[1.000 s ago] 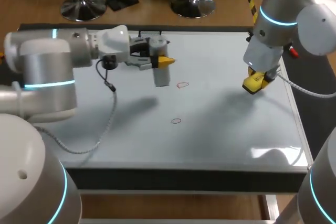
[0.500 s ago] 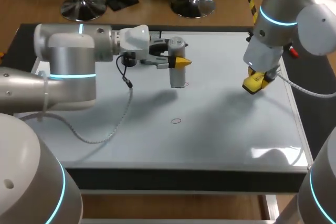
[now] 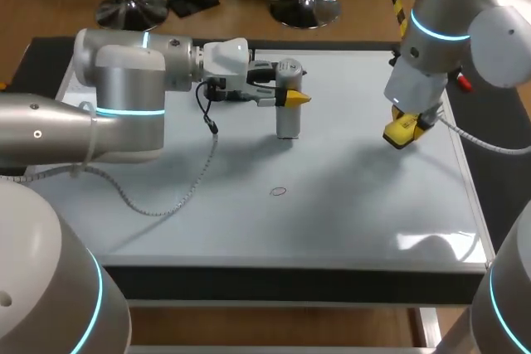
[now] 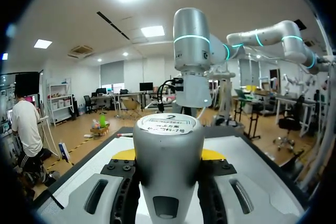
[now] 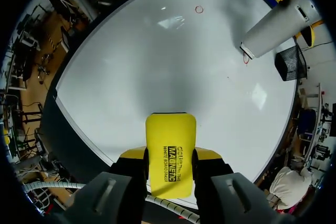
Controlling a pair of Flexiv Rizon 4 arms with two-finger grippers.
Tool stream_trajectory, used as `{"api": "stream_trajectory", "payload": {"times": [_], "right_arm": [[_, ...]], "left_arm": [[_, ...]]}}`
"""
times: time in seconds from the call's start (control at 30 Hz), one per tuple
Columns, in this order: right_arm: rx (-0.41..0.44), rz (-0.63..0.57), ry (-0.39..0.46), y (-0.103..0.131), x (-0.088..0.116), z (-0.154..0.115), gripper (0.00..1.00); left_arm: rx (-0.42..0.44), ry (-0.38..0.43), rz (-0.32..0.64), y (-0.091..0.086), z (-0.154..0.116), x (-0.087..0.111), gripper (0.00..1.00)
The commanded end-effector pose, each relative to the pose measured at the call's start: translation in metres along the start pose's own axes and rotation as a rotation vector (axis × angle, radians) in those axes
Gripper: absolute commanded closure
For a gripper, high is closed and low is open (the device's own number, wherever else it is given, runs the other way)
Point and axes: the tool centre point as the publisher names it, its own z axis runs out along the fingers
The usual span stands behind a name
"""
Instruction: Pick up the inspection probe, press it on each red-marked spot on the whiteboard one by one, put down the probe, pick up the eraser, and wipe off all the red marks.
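Left tool (image 3: 292, 99): pinching the inspection probe (image 3: 287, 120) from two sides, near the probe's upper part; one yellow tip shows beside the grey body in the head view.
Inspection probe: a grey cylinder, standing upright over the far middle of the whiteboard (image 3: 357, 205). Its lower end is down at the board surface. I cannot tell if it presses.
Far red mark (image 5: 245, 59): a small red curl just at the probe's lower end, seen from the right wrist view. In the head view the probe hides it.
Near red mark (image 3: 279, 191): a small red ring on the board, nearer to the front edge, well apart from the probe.
Right tool (image 3: 404, 132): clamped on the yellow eraser (image 5: 169, 153), one finger at each long side. It hangs above the right far part of the board, not touching it.
Whiteboard: lies flat on the counter (image 3: 290, 283) and covers almost all of it.
Left arm cable (image 3: 196, 181): hangs in a loop from the wrist, above the board's left part.
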Motion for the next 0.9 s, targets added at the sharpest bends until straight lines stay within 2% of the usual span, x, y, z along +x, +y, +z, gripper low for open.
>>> {"api": "stream_trajectory", "payload": {"times": [0.03,0.9], "right_arm": [[0.002,-0.001,0.003,-0.001,0.0,0.0,1.0],[0.002,-0.001,0.003,-0.001,0.0,0.0,1.0]], "left_arm": [[-0.001,0.019,-0.001,0.003,0.002,-0.005,1.0],[-0.016,0.023,-0.032,0.014,0.008,-0.013,1.0]]}}
